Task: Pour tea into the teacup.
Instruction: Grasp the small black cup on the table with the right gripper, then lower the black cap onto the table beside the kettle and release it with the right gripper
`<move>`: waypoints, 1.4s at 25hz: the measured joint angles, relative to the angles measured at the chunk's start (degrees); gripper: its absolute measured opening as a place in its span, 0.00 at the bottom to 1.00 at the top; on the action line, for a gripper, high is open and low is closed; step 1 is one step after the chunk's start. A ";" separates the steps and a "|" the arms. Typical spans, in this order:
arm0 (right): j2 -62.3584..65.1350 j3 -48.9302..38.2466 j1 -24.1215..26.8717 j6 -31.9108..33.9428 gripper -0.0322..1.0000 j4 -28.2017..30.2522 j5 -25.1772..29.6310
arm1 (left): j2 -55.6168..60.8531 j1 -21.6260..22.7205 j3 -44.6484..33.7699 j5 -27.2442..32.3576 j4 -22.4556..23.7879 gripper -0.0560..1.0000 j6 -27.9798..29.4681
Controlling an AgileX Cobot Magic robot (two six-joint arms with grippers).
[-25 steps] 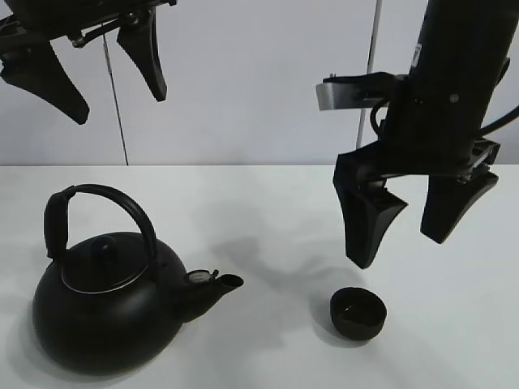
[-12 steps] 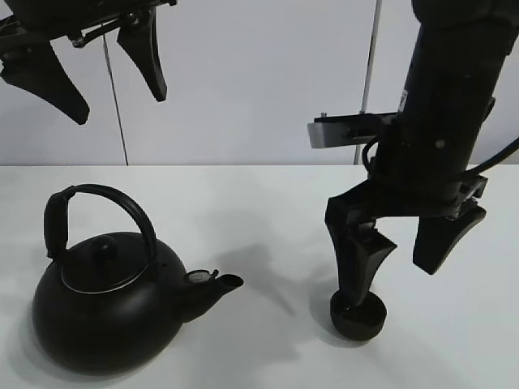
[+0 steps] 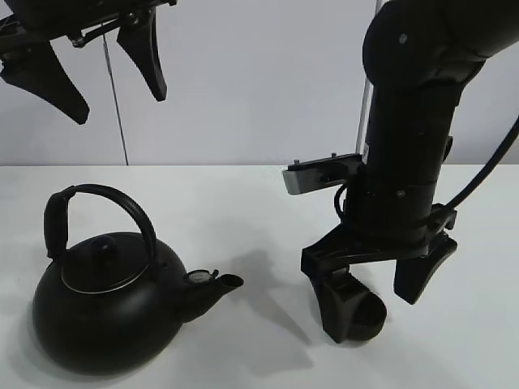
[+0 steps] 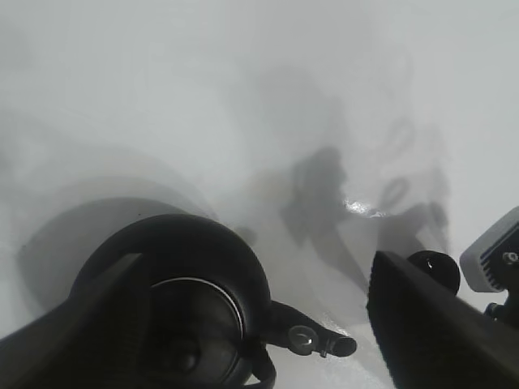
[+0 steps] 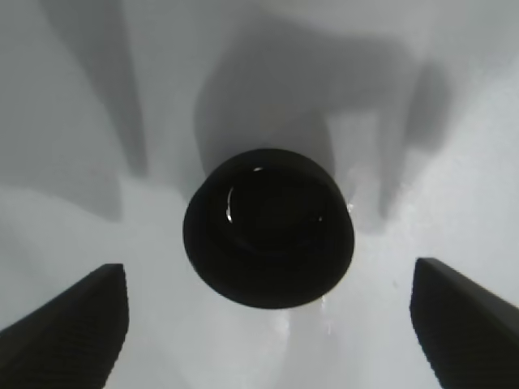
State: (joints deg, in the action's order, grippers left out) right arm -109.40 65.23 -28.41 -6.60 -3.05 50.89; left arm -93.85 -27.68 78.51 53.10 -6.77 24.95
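Observation:
The teacup [image 5: 268, 227], small, round and matte black, stands upright on the white table. My right gripper [image 3: 371, 312] is open and lowered around it, one finger on each side, without touching it. In the exterior view its near finger hides the left part of the teacup [image 3: 371, 318]. The large black kettle [image 3: 105, 304], with arched handle and lid, stands at the front left, its spout pointing toward the cup. My left gripper [image 3: 117, 104] is open and empty, high above the kettle [image 4: 186, 300].
The white table [image 3: 243, 203] runs back to a white wall. A thin dark vertical line [image 3: 113, 97] runs down the wall behind the left arm. The right arm's column [image 3: 405, 162] stands over the cup.
My right arm has come down and a little leftward, so its open fingers now straddle the teacup. The left arm and kettle have not moved.

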 joint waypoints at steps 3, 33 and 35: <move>-0.74 0.00 0.00 0.86 0.66 0.00 -1.22 | 0.00 0.00 0.00 0.00 0.00 0.56 0.00; -2.25 2.04 0.00 7.20 0.42 -1.52 -6.86 | 0.00 0.00 0.00 0.00 0.00 0.56 0.00; -1.88 3.93 0.00 6.95 0.42 -2.45 -6.43 | 0.00 0.00 0.00 0.00 0.00 0.56 0.00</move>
State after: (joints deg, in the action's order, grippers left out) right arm -111.27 69.15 -28.41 0.35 -5.50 44.46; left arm -93.85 -27.68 78.51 53.10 -6.77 24.95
